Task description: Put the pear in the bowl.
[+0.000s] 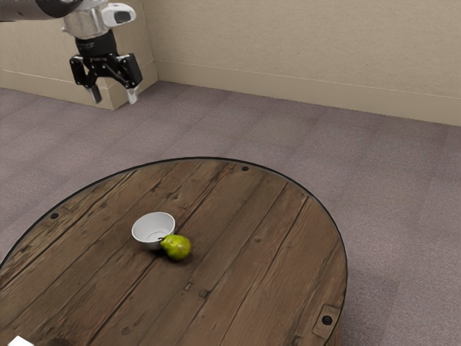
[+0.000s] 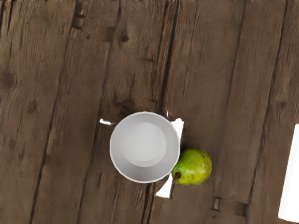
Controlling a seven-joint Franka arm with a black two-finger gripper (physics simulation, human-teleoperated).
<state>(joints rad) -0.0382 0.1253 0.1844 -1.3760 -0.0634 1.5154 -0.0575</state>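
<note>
The tool (image 1: 114,95) hangs high above the bench (image 1: 238,245), its two black fingers spread wide with pale tips and nothing between them. Below it the pear (image 2: 192,166) lies on its side on the wood, outside the bowl (image 2: 145,147), its stem end right at the bowl's wall; whether they touch I cannot tell. That closeness is the likeliest trouble: a finger lowered on the bowl's side could land on the rim or shove the bowl off, so the grip is best set across the pear with both fingertips clear of the wall. Closing off-centre could roll the rounded fruit, and pinching the tapering neck might let it squeeze out. Carried too low, it could catch the rim and tip the bowl. The pear's skin is green-yellow with brown flecks, probably smooth; the bowl is plain, pale and round, with sloping walls and a flat floor, perhaps light enough to slide. The bench is round, of dark, grained planks with knots and long cracks, edged in black, above a greyish-purple carpet (image 1: 403,216).
</note>
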